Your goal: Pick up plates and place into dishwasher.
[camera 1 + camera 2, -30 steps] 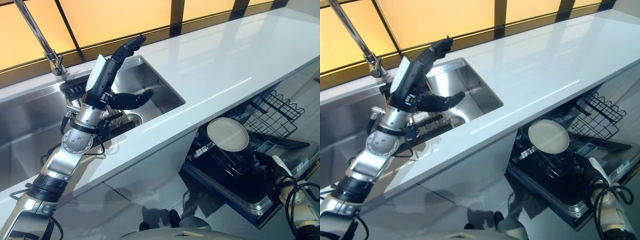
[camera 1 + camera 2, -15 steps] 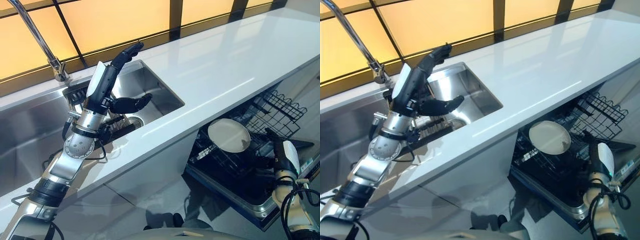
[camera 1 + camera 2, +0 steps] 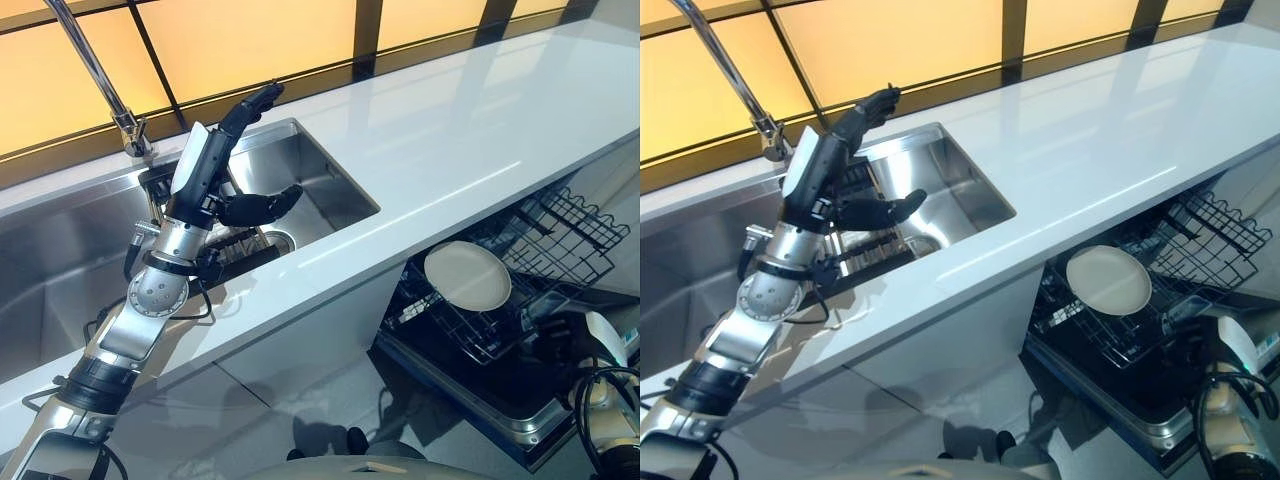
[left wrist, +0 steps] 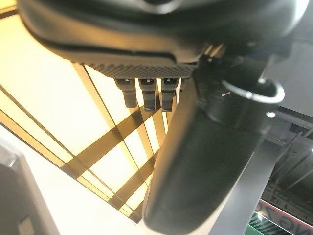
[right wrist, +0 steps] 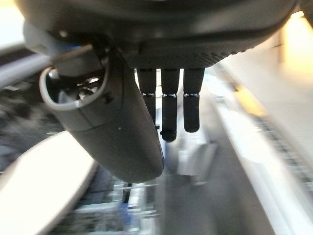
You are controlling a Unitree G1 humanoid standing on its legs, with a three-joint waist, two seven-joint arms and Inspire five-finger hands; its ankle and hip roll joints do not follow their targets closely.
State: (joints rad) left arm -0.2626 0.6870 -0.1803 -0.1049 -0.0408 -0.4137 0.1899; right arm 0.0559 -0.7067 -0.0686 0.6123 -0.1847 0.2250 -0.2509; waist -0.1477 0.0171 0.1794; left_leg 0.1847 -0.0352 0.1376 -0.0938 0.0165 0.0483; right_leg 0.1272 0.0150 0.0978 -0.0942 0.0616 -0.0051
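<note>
One plate (image 3: 467,275) standing in dishwasher rack (image 3: 545,235), apart from right hand (image 3: 603,337); left hand (image 3: 215,165) over sink (image 3: 330,190); left fingers (image 5: 168,105) extending straight, right fingers partly curled, both, gripping nothing.

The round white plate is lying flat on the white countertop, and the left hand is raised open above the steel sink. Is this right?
Not quite. The round white plate stands in the black wire dishwasher rack below the white countertop, as the left eye view shows. The left hand is indeed raised open above the steel sink.

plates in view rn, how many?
1. A white plate stands in the dishwasher's lower rack, below the counter edge. More may be hidden in the sink behind the left hand.
</note>
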